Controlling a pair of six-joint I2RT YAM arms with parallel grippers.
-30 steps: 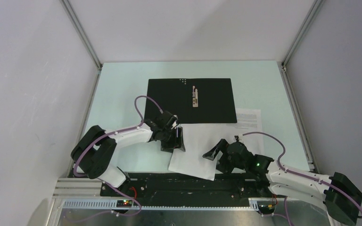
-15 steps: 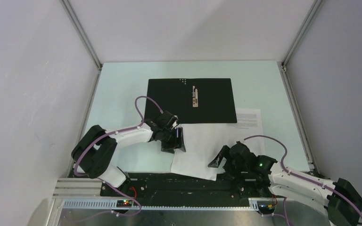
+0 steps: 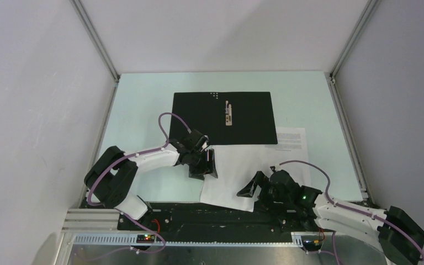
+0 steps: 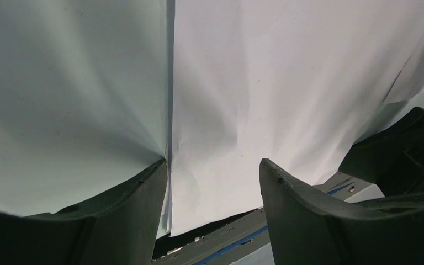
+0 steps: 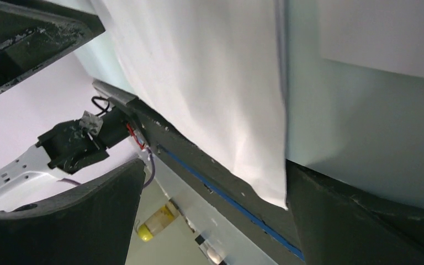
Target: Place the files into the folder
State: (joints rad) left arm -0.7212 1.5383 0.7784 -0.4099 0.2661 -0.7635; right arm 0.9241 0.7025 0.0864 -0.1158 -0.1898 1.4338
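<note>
Folder (image 3: 221, 117) open, black inside up; files (image 3: 234, 176) outside it; left tool (image 4: 214, 168) part open, right tool (image 5: 215, 165) wide.

Flat black rectangular folder (image 3: 223, 117): inside face matt, no shine. Small silvery metal clip (image 3: 228, 113) at the folder's middle has a dull gleam. Plain white paper sheet (image 3: 232, 171) just on the folder's near side: thin, smooth, softly rippled in the left wrist view. White printed paper sheet (image 3: 292, 141) at the folder's right near corner: matt. Pale green tabletop (image 3: 143, 110) around the folder: smooth, satin look. Left gripper (image 4: 214, 165) and right gripper (image 5: 215, 171): dark hard plastic, matt, scuffed at the edges.
</note>
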